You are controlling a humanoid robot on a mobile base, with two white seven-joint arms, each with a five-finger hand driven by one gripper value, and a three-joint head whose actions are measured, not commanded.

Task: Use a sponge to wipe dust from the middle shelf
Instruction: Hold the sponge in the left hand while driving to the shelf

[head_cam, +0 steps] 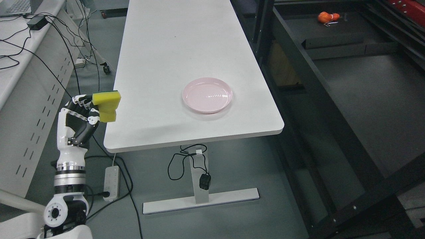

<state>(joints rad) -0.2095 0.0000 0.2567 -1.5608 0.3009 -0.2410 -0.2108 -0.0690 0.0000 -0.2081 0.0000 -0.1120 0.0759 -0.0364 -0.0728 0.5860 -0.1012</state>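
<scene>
Head view: the left hand (81, 114) rises from the lower left on a white and black arm, its fingers curled around a yellow sponge (107, 105) with a thin green layer on its top face. The sponge is held in the air just beside the left edge of the white worktop (186, 49), near the front left corner, and partly overlaps that edge in the picture. Its long axis runs roughly up and down, tilted slightly, with the green side uppermost and its broad yellow face turned toward the worktop and the camera. The fingers hide the left part of the sponge, so its full outline cannot be made out.

A pink plate (207, 95) sits on the worktop toward the front right and holds nothing. To the right stands a dark shelf unit (332, 99), its surfaces black and hard to separate from one another; which level is the middle one cannot be told. On a far upper level lies a small orange object (327, 16), too small to identify. The shelf unit is cut off at the right and bottom edges.

On the floor below the worktop lie a white power strip (111, 179) and black cables (181, 162). The right hand does not show.
</scene>
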